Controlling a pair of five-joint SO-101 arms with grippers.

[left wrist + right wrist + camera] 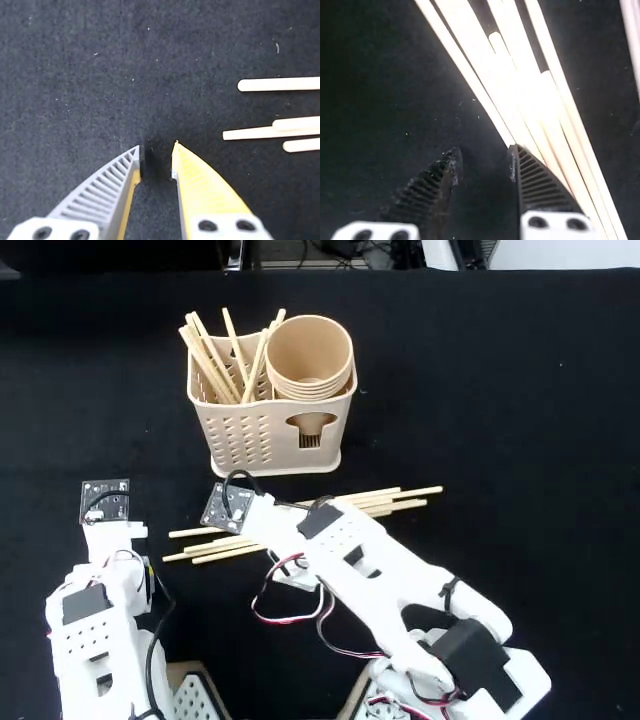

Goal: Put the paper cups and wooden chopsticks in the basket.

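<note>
Okay, basket [265, 435]: upright on the black table [520, 390], at 12 o'clock from both arms in my high view.
Paper cups [310, 355]: nested as one stack in the basket's 3 o'clock compartment. I see several rims, but the wall hides the bodies, so I can't give a count.
Chopsticks in the basket [225, 355]: a bunch leaning in the 9 o'clock compartment, with the lower ends hidden behind the wall.
Loose chopsticks [390, 502]: flat on the table at 6 o'clock from the basket, running roughly 9 to 3 o'clock. Their middle is covered by an arm, so I can't count these either.
Right arm [380, 580]: comes in from 5 o'clock and lies over the loose bundle. From above, its wrist board [228, 505] hides the fingers.
Right gripper [484, 152]: jaws parted, with only dark table between them. One fingertip [516, 155] sits at the edge of the nearest stick, and I can't tell whether it touches.
Left arm [95, 620]: at 7 o'clock, its base cut off by the frame edge.
Left gripper [156, 147]: jaws a narrow gap apart, holding nothing, low over bare cloth.
Stick ends [280, 84]: four blunt tips lie near the left gripper but apart from it, and the rest of each runs out of frame.
</note>
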